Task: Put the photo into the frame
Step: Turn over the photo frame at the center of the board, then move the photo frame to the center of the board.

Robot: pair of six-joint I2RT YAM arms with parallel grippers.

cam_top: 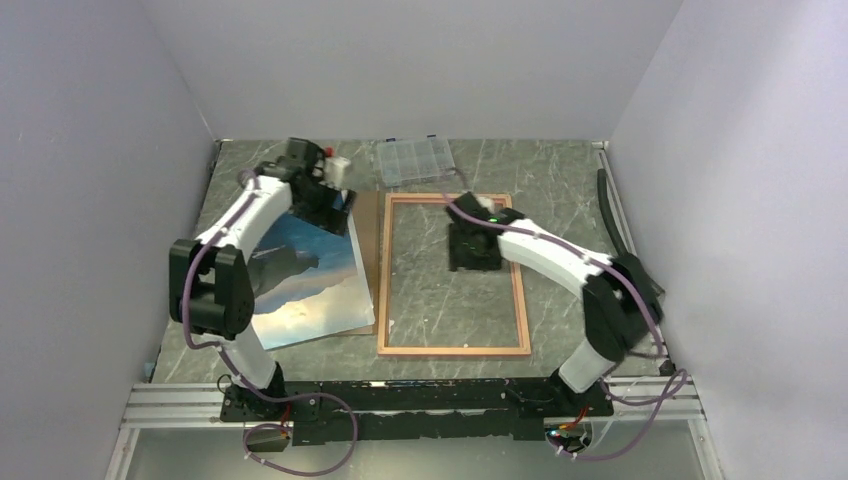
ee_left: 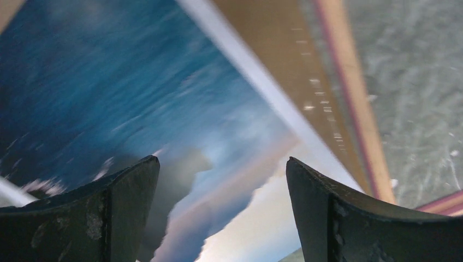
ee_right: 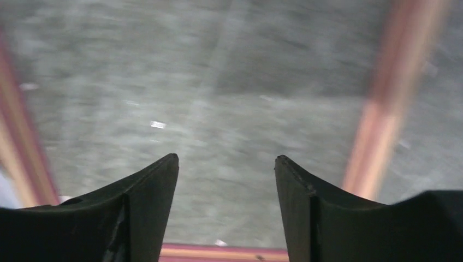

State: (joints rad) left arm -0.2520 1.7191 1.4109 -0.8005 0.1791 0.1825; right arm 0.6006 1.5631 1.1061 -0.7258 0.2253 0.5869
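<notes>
The photo [cam_top: 320,290] seems thin, light and floppy; take it by an edge. The left pincer [ee_left: 222,159] and right pincer [ee_right: 226,156] stand apart, empty.

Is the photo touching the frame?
Cannot tell. Left wrist view shows brown board between photo and frame, but from above the photo's near corner looks too close to judge.
</notes>
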